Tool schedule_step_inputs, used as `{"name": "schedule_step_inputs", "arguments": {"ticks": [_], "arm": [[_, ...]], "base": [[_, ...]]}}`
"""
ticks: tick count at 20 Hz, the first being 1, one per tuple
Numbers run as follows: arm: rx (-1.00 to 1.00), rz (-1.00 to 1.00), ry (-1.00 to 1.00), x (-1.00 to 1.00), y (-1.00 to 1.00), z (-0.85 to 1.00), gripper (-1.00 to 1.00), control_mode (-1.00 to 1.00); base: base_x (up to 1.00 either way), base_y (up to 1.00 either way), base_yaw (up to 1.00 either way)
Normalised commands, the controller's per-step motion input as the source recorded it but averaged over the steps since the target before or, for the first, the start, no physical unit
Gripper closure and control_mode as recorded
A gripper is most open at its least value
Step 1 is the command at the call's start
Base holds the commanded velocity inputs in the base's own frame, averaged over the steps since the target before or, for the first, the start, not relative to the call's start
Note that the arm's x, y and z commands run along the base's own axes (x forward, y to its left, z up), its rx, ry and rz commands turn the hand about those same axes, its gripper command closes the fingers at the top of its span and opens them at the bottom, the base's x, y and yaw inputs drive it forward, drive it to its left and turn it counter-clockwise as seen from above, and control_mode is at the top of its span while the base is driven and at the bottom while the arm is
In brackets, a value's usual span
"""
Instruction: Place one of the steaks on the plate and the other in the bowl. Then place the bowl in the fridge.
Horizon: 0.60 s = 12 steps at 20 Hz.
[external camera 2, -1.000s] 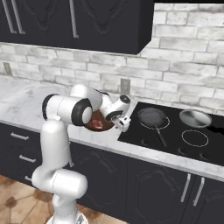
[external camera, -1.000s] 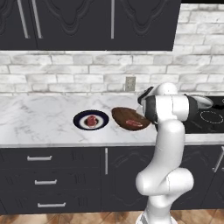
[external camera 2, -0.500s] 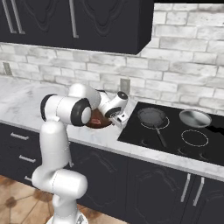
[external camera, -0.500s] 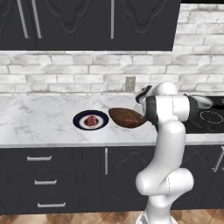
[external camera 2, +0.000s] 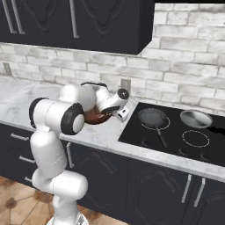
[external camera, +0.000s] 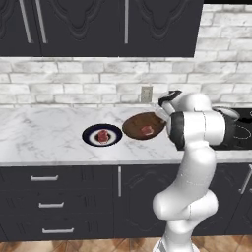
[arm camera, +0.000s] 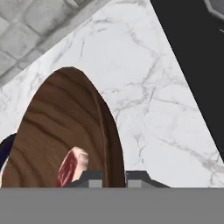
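bowl: off the tabletop, tilted, at 3 o'clock of the plate
jaws: pinching the bowl rim
steaks: one in bowl, one on plate
pans: two on cooktop, well apart from bowl

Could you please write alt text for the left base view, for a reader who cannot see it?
The white arm's end effector meets the rim of a wooden bowl holding a steak; beside it on the marble counter, a navy plate holds another steak.
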Motion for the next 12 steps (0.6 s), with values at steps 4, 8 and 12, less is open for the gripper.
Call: {"name": "schedule_step_inputs", "arguments": {"ticks": [4, 8, 12], "arm": [[0.01, -0.02, 0.0, -0.25, -0.05, 0.46, 1.0, -1.0], [0.26, -0.17, 0.1, -0.07, -0.15, 0.58, 1.0, -1.0], [0.35, -0.21, 0.38, -0.12, -0.04, 0.58, 1.0, -1.0]], "base": [[0.0, 0.0, 0.0], [0.0, 0.0, 0.0], [0.0, 0.0, 0.0]]}}
